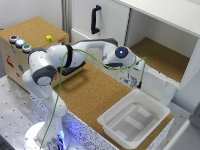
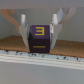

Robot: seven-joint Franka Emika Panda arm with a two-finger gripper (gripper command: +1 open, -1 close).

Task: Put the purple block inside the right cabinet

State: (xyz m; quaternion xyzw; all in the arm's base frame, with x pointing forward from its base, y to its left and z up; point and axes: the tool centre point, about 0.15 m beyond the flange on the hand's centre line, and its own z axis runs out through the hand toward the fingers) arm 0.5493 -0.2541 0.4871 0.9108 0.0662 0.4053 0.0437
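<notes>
Purple block [image 2: 39,38] sits clamped in my pincer [image 2: 40,36], fingers [image 2: 23,31] pressing both sides, just at the sill of the right cabinet [image 1: 161,56]; I judge I should carry it level, well over the cork floor, then lower before releasing

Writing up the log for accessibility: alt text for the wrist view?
A purple block with a yellow "3" on its face sits between the two fingers of the gripper, just above a brown cork floor. A white ledge runs across the foreground.
</notes>
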